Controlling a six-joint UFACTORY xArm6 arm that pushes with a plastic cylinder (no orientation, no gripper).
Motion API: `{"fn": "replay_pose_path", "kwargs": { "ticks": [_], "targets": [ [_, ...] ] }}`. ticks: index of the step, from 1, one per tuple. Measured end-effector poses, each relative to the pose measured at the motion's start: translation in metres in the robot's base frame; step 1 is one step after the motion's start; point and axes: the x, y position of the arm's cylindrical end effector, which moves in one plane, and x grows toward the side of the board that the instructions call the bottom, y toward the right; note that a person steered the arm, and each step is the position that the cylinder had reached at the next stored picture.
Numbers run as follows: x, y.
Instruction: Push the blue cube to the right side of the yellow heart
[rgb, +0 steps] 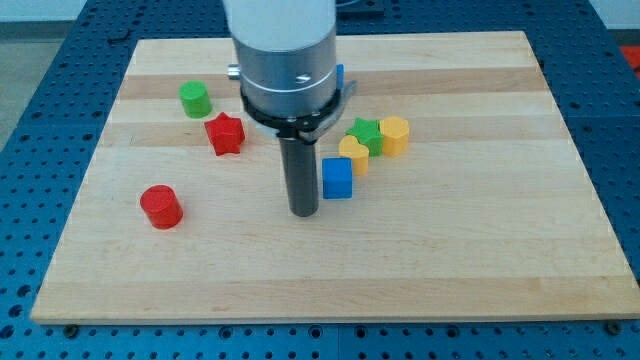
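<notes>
The wooden board (480, 250) fills most of the view, pale with lengthwise grain, resting on a blue perforated table (40, 60) that shows around its edges. My own arm housing (283, 50) comes next in bulk: a grey and white cylinder dropping in from the view's top, cut off by the frame. It hides the board behind it, and a sliver of a blue block (340, 76) peeks out at its right edge; I cannot make out that block's shape.

I carry no claw, so there is nothing to open or close, only the dark rod. My tip (303, 213) rests on the board just to the view's left of the blue cube (337, 178), close beside it; whether they touch I cannot tell.

The blue cube sits against the lower left of the yellow heart (354, 154), so it is on the heart's left, not its right. Crowding the heart's right side are the green star (365, 134), touching it, and a yellow hexagonal block (394, 135) beside the star. Those two stand in the space to the heart's right.

Well apart, toward the view's left, are the red star (225, 133), the green cylinder (195, 99) above it, and the red cylinder (160, 207) lower down.

No writing or labels can be read anywhere.
</notes>
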Motion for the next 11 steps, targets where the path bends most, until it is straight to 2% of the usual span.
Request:
{"fn": "replay_pose_path", "kwargs": {
  "ticks": [2, 3, 5, 7, 8, 11],
  "targets": [
    [-0.001, 0.038],
    [-0.001, 0.038],
    [0.001, -0.047],
    [0.005, -0.104],
    [0.005, -0.112],
    [-0.013, -0.031]
  ]
}}
